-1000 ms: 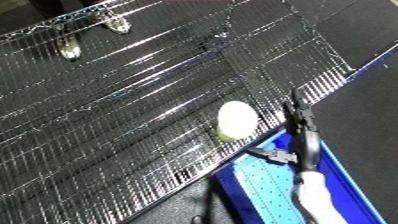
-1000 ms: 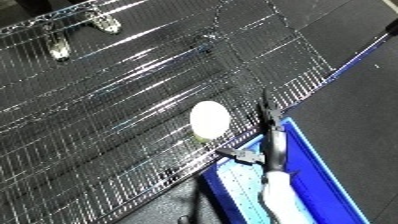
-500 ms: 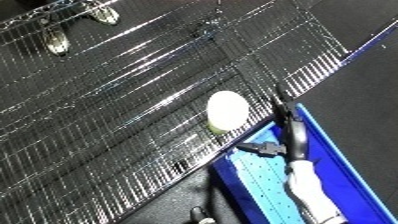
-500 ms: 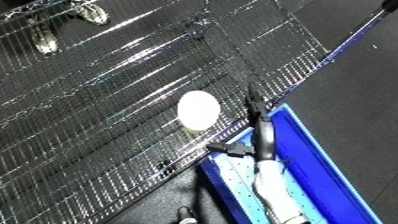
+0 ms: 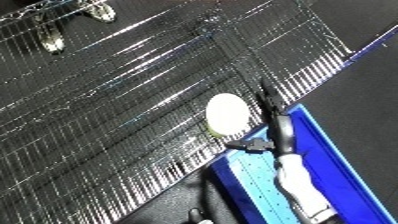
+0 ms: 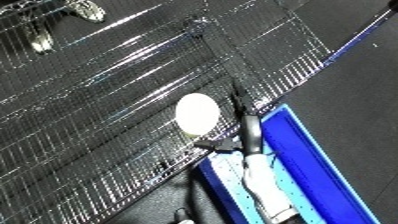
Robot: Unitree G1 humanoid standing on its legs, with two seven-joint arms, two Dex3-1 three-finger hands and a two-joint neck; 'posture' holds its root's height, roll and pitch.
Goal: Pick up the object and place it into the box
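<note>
My right forearm [image 5: 298,187] reaches up from the lower edge, its black hand [image 5: 278,131] stretched out, fingers straight and, I think, thumb out sideways.

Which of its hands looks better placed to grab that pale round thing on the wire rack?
The right hand. Its straight fingers reach up beside the pale round object at the wire rack's edge, above the blue bin. The left hand is barely in view.

Pale round object [image 5: 226,113] lies on wire shelf nr its edge, just beside blue bin [image 5: 330,155].
</note>
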